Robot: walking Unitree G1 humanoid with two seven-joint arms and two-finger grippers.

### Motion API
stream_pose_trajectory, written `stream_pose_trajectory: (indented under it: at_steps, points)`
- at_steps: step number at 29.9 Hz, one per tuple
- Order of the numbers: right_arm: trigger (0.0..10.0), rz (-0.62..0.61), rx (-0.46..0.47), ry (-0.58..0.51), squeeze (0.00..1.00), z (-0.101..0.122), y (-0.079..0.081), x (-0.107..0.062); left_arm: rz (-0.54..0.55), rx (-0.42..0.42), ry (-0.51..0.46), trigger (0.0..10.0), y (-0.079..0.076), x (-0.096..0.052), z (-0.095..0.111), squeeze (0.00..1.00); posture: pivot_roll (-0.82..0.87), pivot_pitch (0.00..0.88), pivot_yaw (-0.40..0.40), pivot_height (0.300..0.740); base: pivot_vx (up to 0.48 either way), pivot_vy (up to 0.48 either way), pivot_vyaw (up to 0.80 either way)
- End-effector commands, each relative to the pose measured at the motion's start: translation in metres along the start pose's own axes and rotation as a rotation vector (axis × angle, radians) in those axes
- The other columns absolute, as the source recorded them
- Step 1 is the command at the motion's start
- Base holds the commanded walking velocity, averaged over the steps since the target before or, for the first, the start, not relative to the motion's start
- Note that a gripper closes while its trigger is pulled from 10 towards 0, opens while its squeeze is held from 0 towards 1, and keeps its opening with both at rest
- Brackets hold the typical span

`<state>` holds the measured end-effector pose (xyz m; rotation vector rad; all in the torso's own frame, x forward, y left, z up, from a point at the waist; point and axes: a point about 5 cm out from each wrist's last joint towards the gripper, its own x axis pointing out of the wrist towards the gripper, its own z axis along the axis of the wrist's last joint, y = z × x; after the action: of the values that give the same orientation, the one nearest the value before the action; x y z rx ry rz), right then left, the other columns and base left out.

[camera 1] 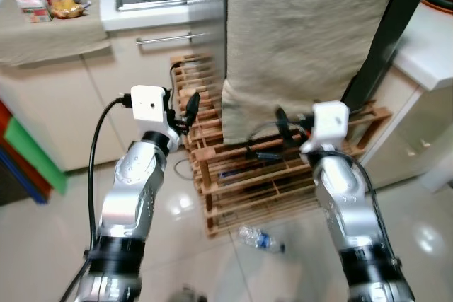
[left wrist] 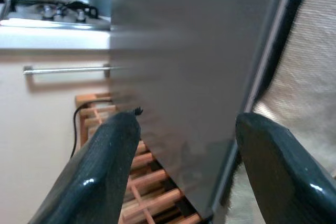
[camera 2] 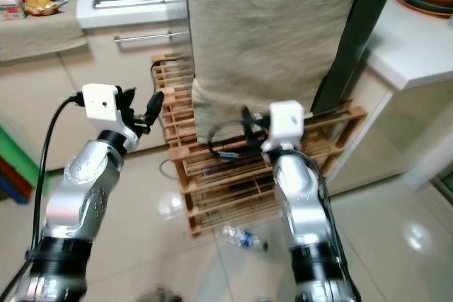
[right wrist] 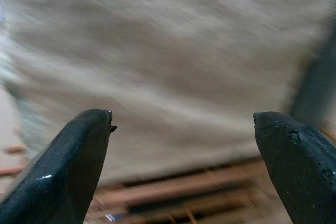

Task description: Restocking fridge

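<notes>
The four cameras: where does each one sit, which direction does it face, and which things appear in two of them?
Left eye view: on the head, looking down at both arms, the wooden rack and a bottle on the floor.
Right eye view: beside it, showing the same scene.
Left wrist view: along the open left gripper toward a grey panel.
Right wrist view: along the open right gripper toward the beige cloth.
Shared: rack and cloth.

Shiny floor with a rack and a bottle

A wooden slatted rack [camera 1: 269, 175] stands on the pale tiled floor [camera 1: 425, 238]. A plastic bottle [camera 1: 259, 238] lies just in front of it.
</notes>
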<state>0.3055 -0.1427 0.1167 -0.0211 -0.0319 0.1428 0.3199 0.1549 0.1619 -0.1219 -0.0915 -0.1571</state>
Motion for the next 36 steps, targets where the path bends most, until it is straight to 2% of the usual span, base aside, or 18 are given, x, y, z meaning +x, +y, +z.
stream_pose_trajectory:
  at_steps: [1,9,19,23,25,26,27,28,31,34,35,36]
  points:
    - [10.0,-0.025,-0.016,0.002,0.0,0.006,-0.013,-0.002,-0.01,-0.019,-0.006,10.0,-0.005,0.004,0.001,0.0,-0.04,0.005,0.042,0.74,0.0,0.48,-0.75]
    - [10.0,-0.048,-0.009,-0.019,0.0,0.012,-0.019,0.003,-0.009,0.01,0.004,10.0,-0.001,0.003,-0.002,0.0,-0.03,0.0,0.032,0.74,0.0,0.48,-0.74]
    - [10.0,-0.102,0.018,0.019,0.0,0.004,-0.024,0.002,-0.006,0.053,0.002,10.0,0.004,0.007,0.0,0.0,-0.02,0.0,0.037,0.74,0.0,0.48,-0.68]
    - [10.0,-0.162,0.022,0.027,0.0,0.002,-0.031,0.004,-0.053,0.111,0.014,10.0,-0.007,0.013,-0.003,0.0,-0.03,0.0,0.038,0.74,0.0,0.12,-0.57]
    - [10.0,-0.179,0.031,0.017,0.0,0.003,-0.033,0.004,-0.056,0.103,0.014,10.0,-0.009,0.015,-0.004,0.0,-0.04,0.0,0.035,0.74,0.0,0.0,-0.27]
    - [10.0,-0.181,0.034,0.007,1.0,0.004,-0.035,0.003,-0.065,0.057,-0.002,10.0,-0.011,0.015,-0.003,0.62,-0.04,0.0,0.032,0.74,0.0,0.0,0.0]
    - [10.0,-0.18,0.034,0.005,1.0,0.005,-0.035,0.003,-0.067,0.045,-0.006,10.0,-0.012,0.015,-0.002,0.62,-0.04,0.0,0.032,0.74,0.0,0.0,0.0]
    - [10.0,-0.177,0.03,0.0,1.0,0.005,-0.035,0.003,-0.082,0.033,-0.014,10.0,-0.014,0.015,-0.002,1.0,-0.05,0.0,0.03,0.74,0.0,0.0,0.0]
    - [10.0,-0.189,0.013,0.0,1.0,0.006,-0.037,0.003,-0.1,0.029,-0.02,10.0,-0.018,0.016,-0.002,1.0,-0.06,0.0,0.028,0.74,0.0,0.0,0.0]
    - [10.0,-0.231,-0.017,0.045,1.0,0.0,-0.041,0.004,-0.111,0.047,0.008,10.0,-0.026,0.019,-0.008,1.0,-0.06,0.0,0.029,0.74,0.0,0.0,0.0]
    - [10.0,-0.236,-0.026,0.059,0.6,-0.001,-0.041,0.005,-0.114,0.056,0.014,10.0,-0.029,0.02,-0.009,1.0,-0.06,0.0,0.031,0.74,0.0,0.0,0.0]
    - [10.0,-0.243,-0.033,0.081,0.25,-0.004,-0.042,0.005,-0.125,0.056,0.012,10.0,-0.031,0.02,-0.009,0.96,-0.06,0.0,0.031,0.74,0.0,0.0,0.0]
